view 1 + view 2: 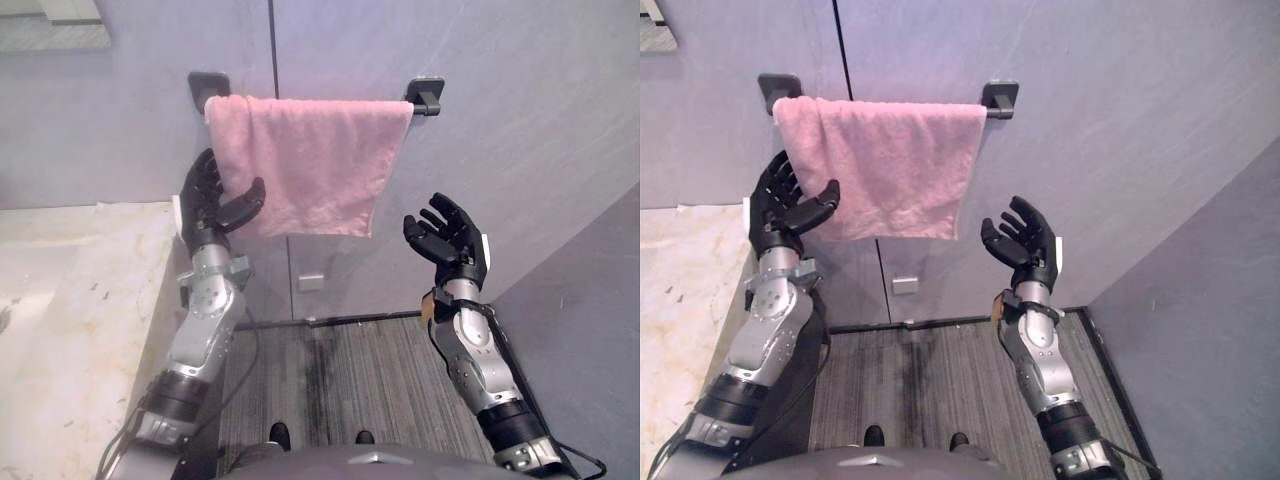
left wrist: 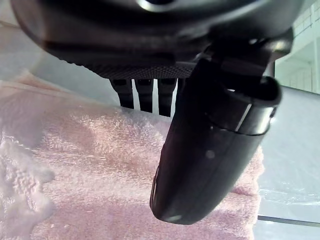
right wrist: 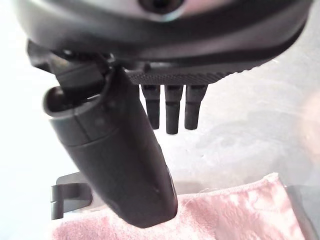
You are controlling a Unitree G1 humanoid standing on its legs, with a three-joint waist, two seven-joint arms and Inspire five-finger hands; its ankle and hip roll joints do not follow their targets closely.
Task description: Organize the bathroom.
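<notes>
Left eye view shows me a pink towel (image 1: 305, 160) draped over a dark towel bar (image 1: 425, 97) on the grey wall (image 1: 520, 120). My left hand (image 1: 208, 200) is raised at the towel's lower left edge, fingers relaxed and spread, thumb reaching toward the cloth, gripping nothing. My right hand (image 1: 450, 238) hovers lower and to the right, apart from the towel, fingers loosely spread and empty. A pale marble table (image 1: 70, 300) sits at left.

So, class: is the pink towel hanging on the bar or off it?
On it. The pink towel drapes over the towel bar, hanging flat against the wall; neither hand grips it.
</notes>
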